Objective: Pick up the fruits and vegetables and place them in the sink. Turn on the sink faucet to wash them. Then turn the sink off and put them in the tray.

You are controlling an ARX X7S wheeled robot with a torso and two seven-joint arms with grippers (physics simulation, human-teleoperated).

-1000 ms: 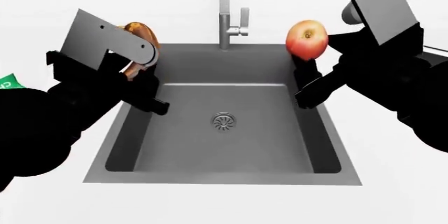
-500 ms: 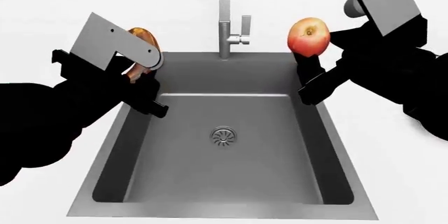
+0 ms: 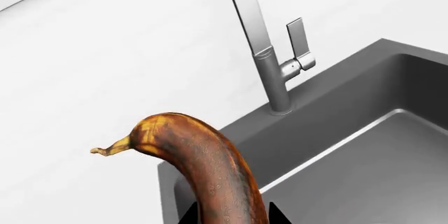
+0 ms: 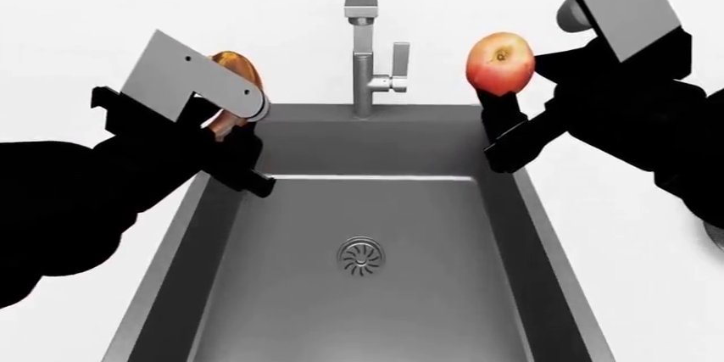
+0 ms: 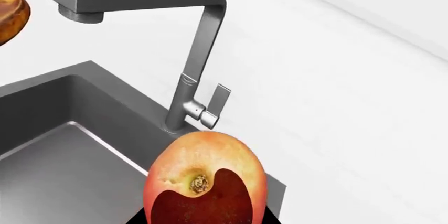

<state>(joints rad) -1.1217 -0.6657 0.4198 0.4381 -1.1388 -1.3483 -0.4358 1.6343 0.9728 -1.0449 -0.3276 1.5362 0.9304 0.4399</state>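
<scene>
My left gripper is shut on the brown-orange banana, held above the sink's back left corner; the banana shows large in the left wrist view. My right gripper is shut on the red-and-yellow apple, held above the sink's back right corner; it shows large in the right wrist view. The dark grey sink with its round drain lies below and between both arms. The silver faucet with its side lever stands behind the sink. The tray is out of view.
White counter surrounds the sink on all sides. A small dark rounded edge shows at the far right border of the head view.
The head view has shifted so the sink sits lower and closer in the frame. Both grippers keep their fruits near the sink's back corners.
</scene>
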